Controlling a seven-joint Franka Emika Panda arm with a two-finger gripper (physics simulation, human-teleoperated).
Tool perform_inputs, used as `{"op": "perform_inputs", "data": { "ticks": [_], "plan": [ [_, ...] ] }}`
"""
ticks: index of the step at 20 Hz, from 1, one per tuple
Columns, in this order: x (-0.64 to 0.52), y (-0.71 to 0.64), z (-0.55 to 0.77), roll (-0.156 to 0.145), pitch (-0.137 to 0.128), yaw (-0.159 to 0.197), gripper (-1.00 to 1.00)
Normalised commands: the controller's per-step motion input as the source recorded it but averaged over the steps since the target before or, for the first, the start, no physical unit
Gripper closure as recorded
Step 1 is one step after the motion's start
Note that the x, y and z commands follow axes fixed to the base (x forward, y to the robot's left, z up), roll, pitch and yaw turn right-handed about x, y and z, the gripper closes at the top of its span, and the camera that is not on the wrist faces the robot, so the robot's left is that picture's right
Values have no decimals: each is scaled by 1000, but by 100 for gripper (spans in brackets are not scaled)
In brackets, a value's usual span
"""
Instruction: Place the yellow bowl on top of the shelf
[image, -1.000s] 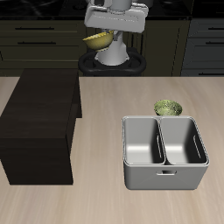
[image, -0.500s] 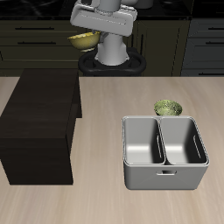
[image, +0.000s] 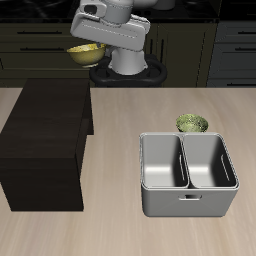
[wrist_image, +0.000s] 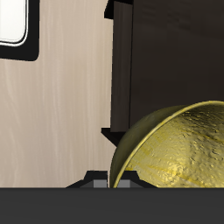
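**Yellow bowl held high over the shelf's back end**

The dark shelf (image: 45, 145) sits flat-topped on the table (image: 120, 225). Above its far end, the gripper (image: 90, 42) has its jaws closed on the rim of the yellow bowl (image: 86, 53), carried clear of everything. Further along stand the grey bin (image: 187, 175) and, just behind it, the olive-green bowl (image: 192, 124).

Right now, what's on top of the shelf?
Nothing rests on the shelf: its flat top is bare. The yellow bowl hangs in the air in the gripper, near the shelf's back end. The wrist view shows bowl over the shelf; part of the top is covered.
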Motion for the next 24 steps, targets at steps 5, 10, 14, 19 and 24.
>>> {"op": "perform_inputs", "data": {
  "ticks": [5,10,14,19,24],
  "plan": [
    [397,-284,88,-62,27,-34,100],
    [272,-280,44,-38,22,-13,100],
    [350,-330,64,-28,2,0,100],
    [243,-178,12,4,15,5,100],
    [210,-158,19,-2,1,9,100]
  ]
}}
